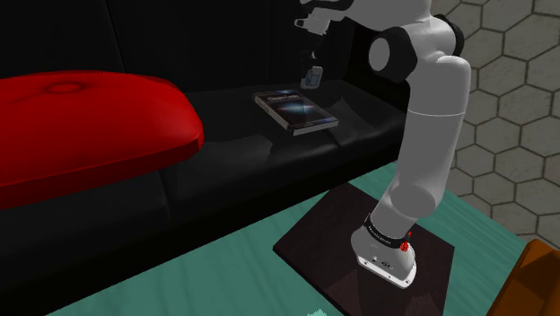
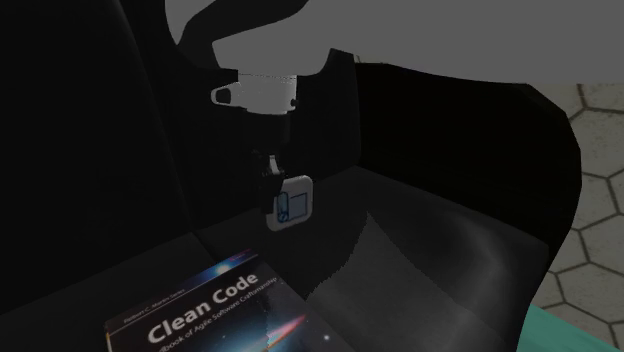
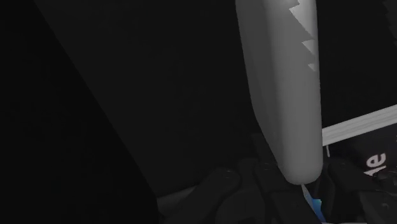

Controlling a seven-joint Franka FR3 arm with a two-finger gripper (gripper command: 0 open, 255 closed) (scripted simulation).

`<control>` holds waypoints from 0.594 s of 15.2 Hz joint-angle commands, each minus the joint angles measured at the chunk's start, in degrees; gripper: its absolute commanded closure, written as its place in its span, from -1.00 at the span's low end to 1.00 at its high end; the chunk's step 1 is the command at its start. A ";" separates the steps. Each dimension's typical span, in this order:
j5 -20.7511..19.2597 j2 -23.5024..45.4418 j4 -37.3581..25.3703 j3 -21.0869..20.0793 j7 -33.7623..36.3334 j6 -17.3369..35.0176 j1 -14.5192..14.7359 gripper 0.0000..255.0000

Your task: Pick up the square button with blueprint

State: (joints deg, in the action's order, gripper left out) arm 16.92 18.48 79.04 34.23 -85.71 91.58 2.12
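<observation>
The square button (image 2: 293, 205) is white with rounded corners and a blue blueprint drawing on its face. It hangs upright above the black sofa's seat (image 1: 269, 148), pinched at one edge by my black gripper (image 2: 270, 195), which is shut on it. In the shoulder view the button (image 1: 312, 77) shows small under the gripper (image 1: 310, 68), above and behind the book. In the wrist view the button's pale rim (image 3: 283, 89) rises edge-on from between the fingers (image 3: 222, 191).
A "Clean Code" book (image 1: 295, 110) lies flat on the seat just in front of the held button. A big red cushion (image 1: 81, 135) takes up the sofa at the shoulder view's left. A teal rug (image 1: 224, 269) and an orange object (image 1: 538, 278) lie by the stand.
</observation>
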 commanded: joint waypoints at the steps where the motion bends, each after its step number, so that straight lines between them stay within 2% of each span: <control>1: 0.08 0.19 -1.89 0.05 0.16 -1.72 -0.33 1.00; 9: 1.39 2.48 -11.39 0.06 0.70 -9.10 -2.48 1.00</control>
State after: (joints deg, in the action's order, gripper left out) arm 18.17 20.72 68.83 34.29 -85.11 83.44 -0.10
